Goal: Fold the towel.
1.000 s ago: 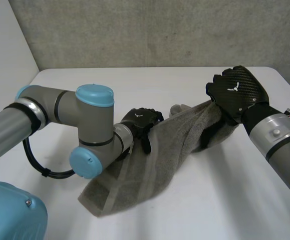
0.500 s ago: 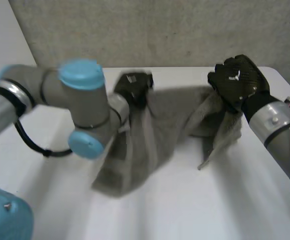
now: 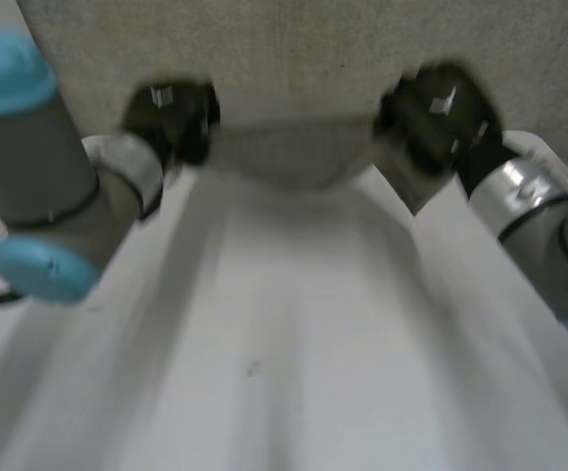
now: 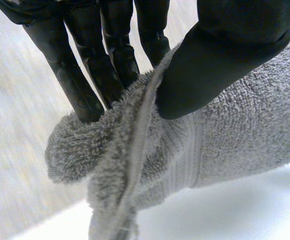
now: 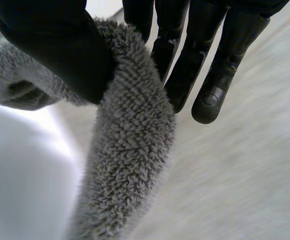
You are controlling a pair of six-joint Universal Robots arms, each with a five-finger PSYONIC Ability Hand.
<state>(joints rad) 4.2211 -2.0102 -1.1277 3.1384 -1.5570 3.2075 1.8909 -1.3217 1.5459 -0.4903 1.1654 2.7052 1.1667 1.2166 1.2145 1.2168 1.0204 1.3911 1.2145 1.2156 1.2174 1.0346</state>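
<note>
The towel [image 4: 235,140] is held up, pinched under the thumbs of the left hand [image 4: 225,55] and right hand [image 5: 54,45]; folding it over is called for next.

so the white table [image 3: 293,324] is running from the near side out to the grey wall [image 3: 293,59] at the far end, a tiny dark speck [image 3: 252,368] is sitting on it just left of the middle, and the towel [image 3: 284,157] is hanging over the far end, can't tell if it's touching
</note>
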